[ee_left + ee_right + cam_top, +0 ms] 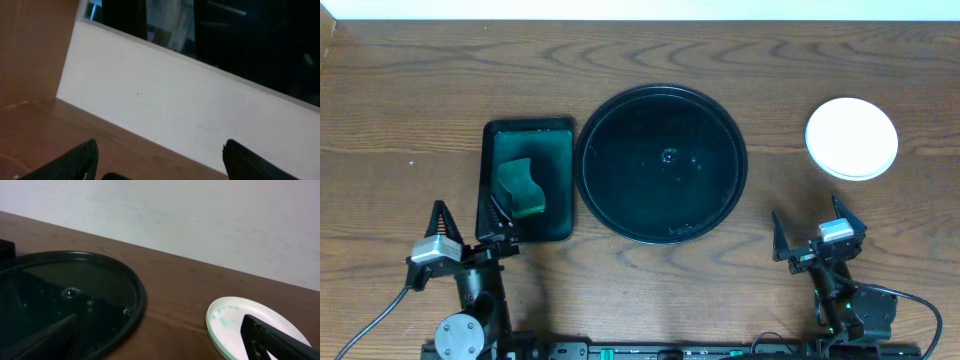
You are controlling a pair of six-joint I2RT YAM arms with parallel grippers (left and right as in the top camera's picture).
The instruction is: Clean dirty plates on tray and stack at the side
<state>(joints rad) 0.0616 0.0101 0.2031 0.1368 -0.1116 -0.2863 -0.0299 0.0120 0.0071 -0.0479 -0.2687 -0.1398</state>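
Observation:
The large round black tray [662, 164] sits mid-table with no plates on it, only a few water drops; it also shows in the right wrist view [75, 300]. The plates [851, 137] stand in one stack at the far right, a white one on top; the right wrist view shows the stack [235, 325] with faint green smears on the top plate and mint rims beneath. My left gripper [470, 226] is open and empty at the front left; in the left wrist view [160, 160] it faces the wall. My right gripper [813, 230] is open and empty at the front right, also seen in its wrist view [162, 337].
A dark green rectangular tray [527, 178] lies left of the black tray and holds a green sponge [523, 187]. A pale wall runs along the table's far edge [200, 220].

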